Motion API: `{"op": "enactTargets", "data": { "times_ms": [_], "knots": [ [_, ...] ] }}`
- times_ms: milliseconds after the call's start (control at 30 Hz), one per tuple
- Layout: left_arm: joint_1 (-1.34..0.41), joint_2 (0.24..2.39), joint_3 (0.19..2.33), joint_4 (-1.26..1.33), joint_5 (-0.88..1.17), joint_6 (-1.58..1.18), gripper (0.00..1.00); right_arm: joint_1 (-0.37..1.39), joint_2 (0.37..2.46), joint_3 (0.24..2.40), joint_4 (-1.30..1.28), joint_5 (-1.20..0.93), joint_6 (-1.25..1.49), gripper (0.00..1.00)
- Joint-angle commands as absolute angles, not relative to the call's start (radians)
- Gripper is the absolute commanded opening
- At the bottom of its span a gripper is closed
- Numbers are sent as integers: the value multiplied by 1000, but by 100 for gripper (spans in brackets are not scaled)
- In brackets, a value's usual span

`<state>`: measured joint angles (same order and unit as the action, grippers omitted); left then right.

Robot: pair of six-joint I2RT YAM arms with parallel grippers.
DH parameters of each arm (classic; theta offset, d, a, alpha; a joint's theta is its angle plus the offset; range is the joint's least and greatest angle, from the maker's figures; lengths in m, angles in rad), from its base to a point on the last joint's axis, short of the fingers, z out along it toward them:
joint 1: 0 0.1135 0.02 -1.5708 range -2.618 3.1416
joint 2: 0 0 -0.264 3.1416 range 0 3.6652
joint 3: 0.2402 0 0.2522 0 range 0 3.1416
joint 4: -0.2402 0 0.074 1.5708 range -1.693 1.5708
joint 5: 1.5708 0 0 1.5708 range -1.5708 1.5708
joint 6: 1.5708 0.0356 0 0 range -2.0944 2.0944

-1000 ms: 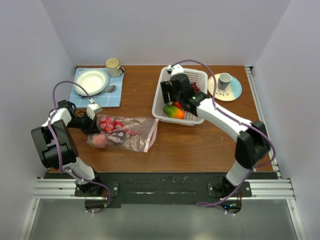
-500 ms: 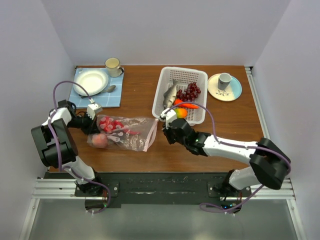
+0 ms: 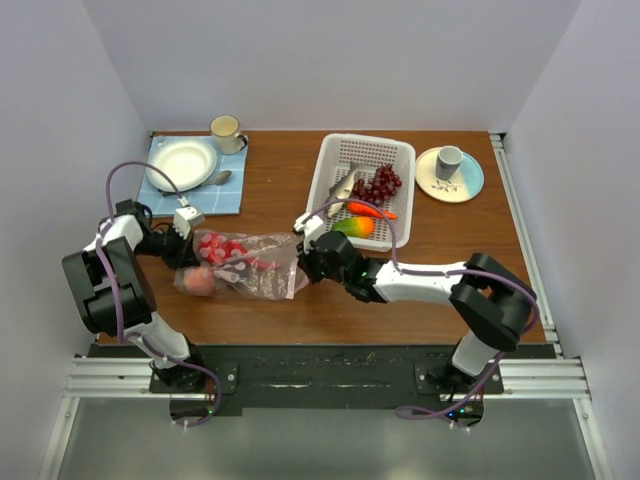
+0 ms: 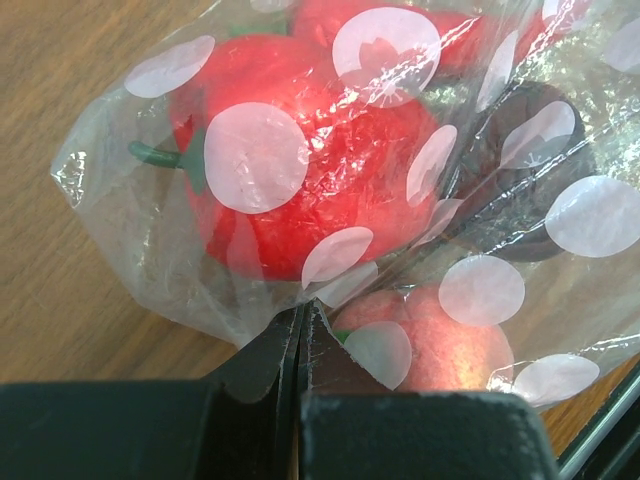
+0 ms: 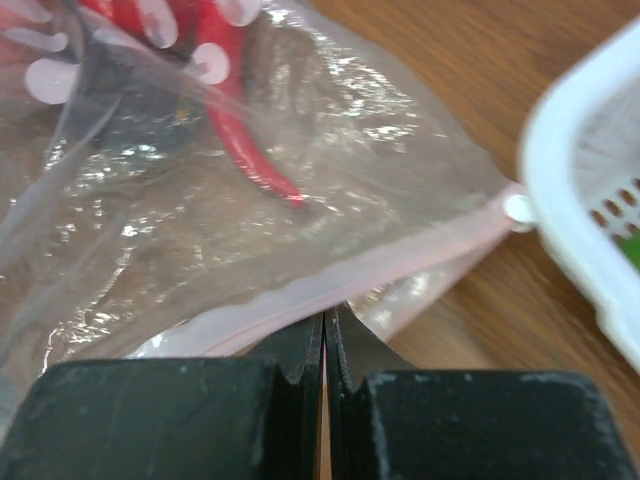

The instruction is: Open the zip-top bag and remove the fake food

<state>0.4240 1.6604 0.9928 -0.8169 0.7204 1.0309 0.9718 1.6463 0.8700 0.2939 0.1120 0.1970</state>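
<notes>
Zip-top bag, clear crinkly plastic with pale dots and a pink zip strip, lies on the brown wooden table between the two arms, and it has a hold at one end. On the left nothing has changed. The left gripper stays with its jaws clamped on the bag's closed end. The fake food, red round plastic pieces and a pink-red fruit, is bunched just behind the film.

On the right is the change. The right gripper was spread wide over the white perforated plastic basket a second ago. It has swung across to the bag's mouth, and its jaws are pressed together just short of the pink zip edge. A red chili lies just inside. With the closed end pinned, the bag looks ready for the mouth to be pulled open so that the pieces inside can come out.
</notes>
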Motion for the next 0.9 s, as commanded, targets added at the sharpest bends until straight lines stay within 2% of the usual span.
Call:
{"op": "enactTargets", "data": {
  "times_ms": [0, 33, 100, 133, 233, 333, 500, 700, 867],
  "knots": [
    [422, 1663, 1034, -815, 735, 1028, 0, 1035, 1703, 948, 367, 72, 193, 6],
    [422, 1666, 1035, -815, 733, 1028, 0, 1042, 1715, 956, 370, 66, 189, 9],
    [422, 1666, 1037, -816, 732, 1026, 0, 1064, 1756, 983, 385, 51, 180, 26],
    [422, 1666, 1038, -816, 732, 1028, 0, 1072, 1770, 994, 388, 51, 163, 51],
    [422, 1664, 1039, -819, 732, 1029, 0, 1104, 1815, 1022, 429, 81, 114, 67],
    [422, 1664, 1040, -827, 729, 1037, 0, 1114, 1861, 1041, 482, 100, 68, 72],
    [422, 1661, 1035, -833, 719, 1052, 0, 1118, 1949, 1091, 532, 120, 6, 74],
    [422, 1666, 1045, -844, 719, 1057, 0, 1121, 2026, 1138, 552, 228, -92, 71],
    [422, 1664, 1045, -847, 706, 1066, 0, 1118, 2002, 1056, 607, 316, -141, 67]
  ]
}}
